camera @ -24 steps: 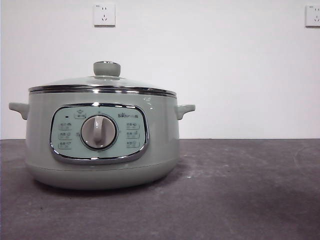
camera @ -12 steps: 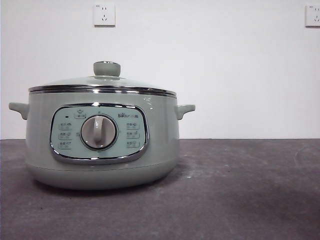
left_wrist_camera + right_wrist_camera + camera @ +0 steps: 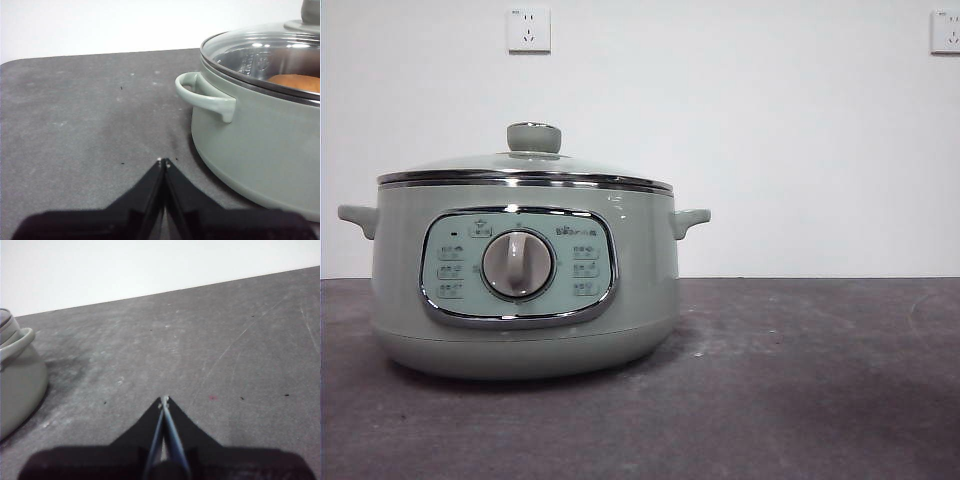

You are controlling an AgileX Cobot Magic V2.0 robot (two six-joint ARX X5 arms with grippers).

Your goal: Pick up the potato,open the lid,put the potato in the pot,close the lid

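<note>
Black left gripper (image 3: 164,161) pressed together beside pot (image 3: 260,145); right gripper (image 3: 164,400) likewise | lid (image 3: 525,165) on; potato (image 3: 296,82) inside

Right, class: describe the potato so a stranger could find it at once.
Start at the big sage-green pot on the dark table. Look through its closed glass lid: the potato lies inside, the only orange-brown thing among green and chrome.

The pot (image 3: 525,285) carries small print on its control panel (image 3: 518,265), too small to read.
</note>
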